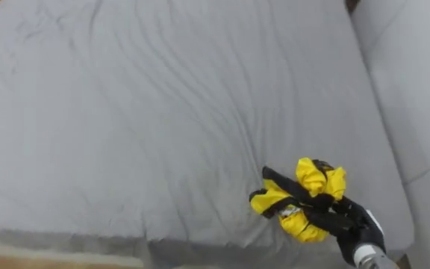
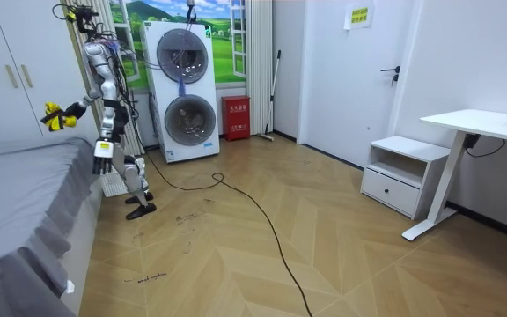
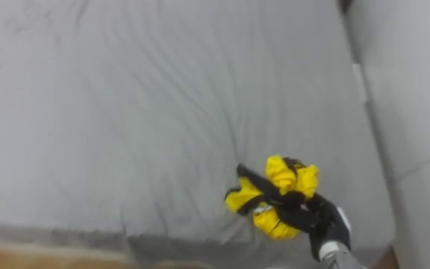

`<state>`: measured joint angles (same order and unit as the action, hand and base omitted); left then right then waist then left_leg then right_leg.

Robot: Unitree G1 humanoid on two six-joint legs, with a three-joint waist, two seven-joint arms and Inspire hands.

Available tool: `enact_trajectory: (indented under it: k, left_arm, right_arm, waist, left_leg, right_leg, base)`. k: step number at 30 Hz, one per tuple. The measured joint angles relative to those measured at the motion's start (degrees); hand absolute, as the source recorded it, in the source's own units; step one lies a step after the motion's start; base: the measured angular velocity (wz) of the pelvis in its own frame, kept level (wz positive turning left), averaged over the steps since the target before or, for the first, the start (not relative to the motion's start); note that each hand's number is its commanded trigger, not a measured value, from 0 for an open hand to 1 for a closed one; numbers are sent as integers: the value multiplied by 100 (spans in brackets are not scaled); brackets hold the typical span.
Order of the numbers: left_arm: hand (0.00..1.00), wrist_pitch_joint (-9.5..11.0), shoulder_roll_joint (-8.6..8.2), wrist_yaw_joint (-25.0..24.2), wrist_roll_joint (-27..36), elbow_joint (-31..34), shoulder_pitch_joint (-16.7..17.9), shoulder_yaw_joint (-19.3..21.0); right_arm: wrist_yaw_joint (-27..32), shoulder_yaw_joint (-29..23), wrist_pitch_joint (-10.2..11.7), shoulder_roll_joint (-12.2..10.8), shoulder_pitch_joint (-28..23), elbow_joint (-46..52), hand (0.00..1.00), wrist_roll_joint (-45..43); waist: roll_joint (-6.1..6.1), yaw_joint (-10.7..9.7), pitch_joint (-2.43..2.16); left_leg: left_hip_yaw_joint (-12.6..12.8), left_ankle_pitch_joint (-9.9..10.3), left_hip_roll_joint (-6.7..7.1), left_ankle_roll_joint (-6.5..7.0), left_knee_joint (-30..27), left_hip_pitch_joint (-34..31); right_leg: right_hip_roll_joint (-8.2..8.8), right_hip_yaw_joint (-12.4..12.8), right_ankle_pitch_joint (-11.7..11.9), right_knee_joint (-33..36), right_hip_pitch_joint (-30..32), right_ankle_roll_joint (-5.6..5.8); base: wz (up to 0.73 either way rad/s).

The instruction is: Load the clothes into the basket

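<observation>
One crumpled yellow garment (image 1: 310,179) with black bands is clenched in the right hand's (image 1: 347,218) curled fingers above the one grey bed's (image 1: 163,112) near right; the left hand (image 2: 101,165) hangs.

The garment (image 1: 312,179) is in the right hand (image 1: 353,220), over the bed (image 1: 163,112) (near right corner).

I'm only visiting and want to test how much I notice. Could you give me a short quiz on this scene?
1. True or false: the right hand clutches the yellow-and-black garment.
2. The garment is held above: A) the wooden floor, B) the grey bed, C) the white desk.
3. What colour is the small cabinet beside the stacked machines?
Key: 1 true; 2 B; 3 red.
</observation>
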<state>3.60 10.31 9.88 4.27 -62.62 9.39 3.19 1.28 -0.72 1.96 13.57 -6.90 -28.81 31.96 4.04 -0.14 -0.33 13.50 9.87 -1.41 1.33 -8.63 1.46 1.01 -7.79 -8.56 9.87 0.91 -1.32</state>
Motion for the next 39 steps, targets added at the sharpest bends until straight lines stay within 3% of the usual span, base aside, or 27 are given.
enact_trajectory:
  k: [4,9,12,17,20,23,27,32,33,35,39]
  left_arm:
    - [0,-3,-24,-3,4,-39,-111,-97]
    - [0,-93,-137,-46,2,-149,-112,-127]
    - [0,-128,-222,-47,17,-152,-141,-152]
    - [0,-373,-302,-45,65,-180,-97,-352]
    - [0,-500,-301,-42,64,-179,-53,-356]
    - [0,-630,-293,-38,64,-176,-54,-463]
    - [0,-703,-286,-58,75,-177,-70,-854]
    - [0,-698,-289,-241,181,-245,-76,-916]
    - [0,-692,-282,-274,307,-260,-78,-959]
    - [0,-692,-273,-301,425,-260,-115,-1071]
    - [0,-562,-318,-390,689,-298,-230,-1253]
  right_arm:
    - [-8,-107,-1,5,-87,406,100,-65]
    - [32,-460,-8,-26,-189,516,100,-90]
    - [61,-742,-10,-28,-261,523,100,-35]
    - [77,-936,-17,-38,-537,787,100,-154]
    - [127,-1091,-68,-56,-604,784,100,-301]
    - [206,-1248,-85,-232,-615,754,100,-273]
    - [224,-1236,-129,-292,-606,467,100,-288]
    - [155,-1239,-211,-301,-600,409,100,-349]
    - [122,-1237,-209,-298,-533,315,100,-364]
    - [108,-1237,-204,-283,-389,59,100,-356]
    - [112,-1249,-142,-256,59,-764,100,-509]
  waist:
    - [-18,-268,8]
    - [-88,-542,62]
    - [-136,-765,60]
    - [-153,-1005,55]
    - [-191,-1123,50]
    - [-257,-1236,31]
    - [-432,-1236,19]
    - [-676,-1324,40]
    - [-756,-1342,14]
    - [-869,-1383,10]
    - [-1172,-1395,69]
  left_leg:
    - [396,42,-76,-28,31,188]
    - [1024,186,-187,-92,56,471]
    - [1208,251,-195,-125,58,534]
    - [1492,283,-226,-176,94,608]
    - [1503,294,-226,-191,98,597]
    - [1519,296,-226,-192,98,562]
    - [1638,296,-219,-192,83,425]
    - [1635,298,-193,-189,83,283]
    - [1635,307,-190,-173,72,182]
    - [1628,327,-189,-138,-8,-2]
    - [1615,338,-167,-118,-162,-436]
  right_leg:
    - [-118,441,69,16,3,-10]
    - [-281,932,117,83,12,-36]
    - [-365,1112,124,73,19,-39]
    - [-443,1439,135,87,99,-56]
    - [-507,1569,139,88,162,-57]
    - [-511,1638,149,91,225,-53]
    - [-541,1779,195,102,410,-28]
    - [-572,1992,223,202,659,-5]
    - [-569,2014,238,242,800,6]
    - [-566,2032,241,353,1011,11]
    - [-526,2036,237,608,1454,36]
  base:
    - [-58]
    - [-59]
    - [-39]
    - [-37]
    - [-26]
    - [-15]
    - [-16]
    - [-22]
    - [-22]
    - [-16]
    - [-3]
